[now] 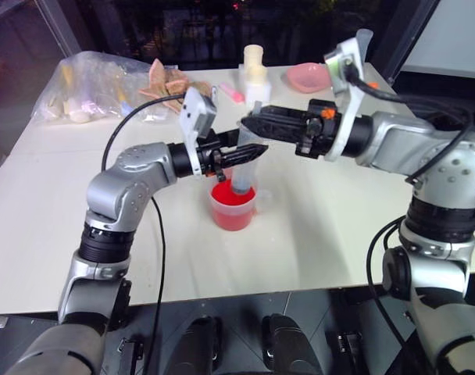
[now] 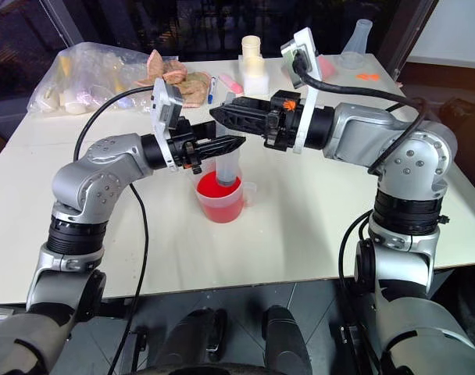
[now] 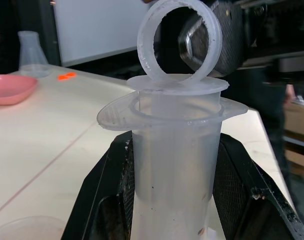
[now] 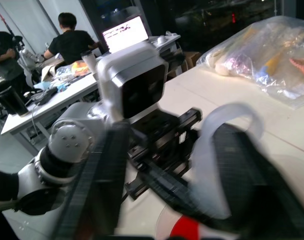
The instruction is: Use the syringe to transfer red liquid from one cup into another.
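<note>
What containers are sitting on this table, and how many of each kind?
Clear cup holding red liquid: 1
Pink shallow bowl: 1
Clear conical flask: 1
Plastic bag of small items: 1
Total: 4

Silver arms — black cables, black-fingered left hand (image 1: 249, 151).

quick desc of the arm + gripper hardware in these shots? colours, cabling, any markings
Both arms: silver-grey rounded shells with black joint rings. Left gripper and right gripper each have two black tapered fingers with ribbed inner pads. A white boxy camera module sits on each wrist, fed by a loose black cable. The right wrist carries small orange fittings. No readable markings.
</note>
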You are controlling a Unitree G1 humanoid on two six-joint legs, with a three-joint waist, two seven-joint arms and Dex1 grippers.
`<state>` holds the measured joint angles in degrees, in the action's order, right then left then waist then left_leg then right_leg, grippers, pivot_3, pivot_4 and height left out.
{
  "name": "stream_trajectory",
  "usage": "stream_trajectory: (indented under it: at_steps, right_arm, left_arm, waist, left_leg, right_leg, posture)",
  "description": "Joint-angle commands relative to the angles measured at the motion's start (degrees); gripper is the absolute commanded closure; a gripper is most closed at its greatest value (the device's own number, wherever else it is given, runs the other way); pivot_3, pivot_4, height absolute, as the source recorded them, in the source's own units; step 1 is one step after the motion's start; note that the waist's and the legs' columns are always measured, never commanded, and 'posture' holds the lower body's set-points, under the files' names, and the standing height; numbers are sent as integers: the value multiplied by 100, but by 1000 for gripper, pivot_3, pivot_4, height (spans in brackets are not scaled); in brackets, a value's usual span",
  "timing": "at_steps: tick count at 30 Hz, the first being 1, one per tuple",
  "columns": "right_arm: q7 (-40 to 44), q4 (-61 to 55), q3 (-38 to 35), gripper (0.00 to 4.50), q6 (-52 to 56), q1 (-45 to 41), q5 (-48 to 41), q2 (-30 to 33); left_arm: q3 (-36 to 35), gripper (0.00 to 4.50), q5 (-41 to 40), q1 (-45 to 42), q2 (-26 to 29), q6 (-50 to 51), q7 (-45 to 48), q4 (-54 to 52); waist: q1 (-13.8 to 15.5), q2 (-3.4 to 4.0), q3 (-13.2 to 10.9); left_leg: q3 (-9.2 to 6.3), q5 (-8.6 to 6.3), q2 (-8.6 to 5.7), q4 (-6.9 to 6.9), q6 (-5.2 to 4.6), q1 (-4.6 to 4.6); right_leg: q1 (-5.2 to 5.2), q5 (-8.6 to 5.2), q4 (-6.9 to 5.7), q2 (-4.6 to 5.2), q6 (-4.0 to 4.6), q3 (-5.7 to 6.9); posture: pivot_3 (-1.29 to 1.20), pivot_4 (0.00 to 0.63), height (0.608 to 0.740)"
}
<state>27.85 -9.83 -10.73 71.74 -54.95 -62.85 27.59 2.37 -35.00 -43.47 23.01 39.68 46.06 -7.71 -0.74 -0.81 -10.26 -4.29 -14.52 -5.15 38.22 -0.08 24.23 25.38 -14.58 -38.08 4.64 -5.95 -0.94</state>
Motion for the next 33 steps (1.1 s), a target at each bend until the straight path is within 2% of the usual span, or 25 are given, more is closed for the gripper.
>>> stream_trajectory:
  at_steps: [1,2,12,33]
  right_arm:
    - [88,-30,171,4169,-194,-233,25,-195]
    - [111,-1,201,4478,-224,-246,60,-227]
    - [219,15,270,4478,-296,-305,114,-298]
    - [478,327,62,4478,-529,-750,347,140]
  left_arm:
    - [-73,2948,-196,31,-47,126,-49,-378]
    - [-79,2948,-217,64,-36,156,-60,-436]
    - [-113,2948,-187,418,141,338,-44,-751]
    - [117,2948,5,867,63,60,-58,-664]
  waist:
    - [-2,0,0]
    - [-6,0,0]
    - [-2,0,0]
    - [-1,0,0]
  left_leg:
    - [0,0,0,0,0,0]
    - [0,0,0,0,0,0]
    - [0,0,0,0,0,-1]
    - [-1,-1,1,-2,-2,-1]
  right_leg:
    - [0,0,0,0,0,0]
    - [1,0,-1,0,0,0]
    - [0,0,0,-1,0,0]
    - [0,0,1,-1,1,1]
  posture:
    - [0,150,740]
    - [0,150,740]
    - [0,150,740]
    - [0,150,740]
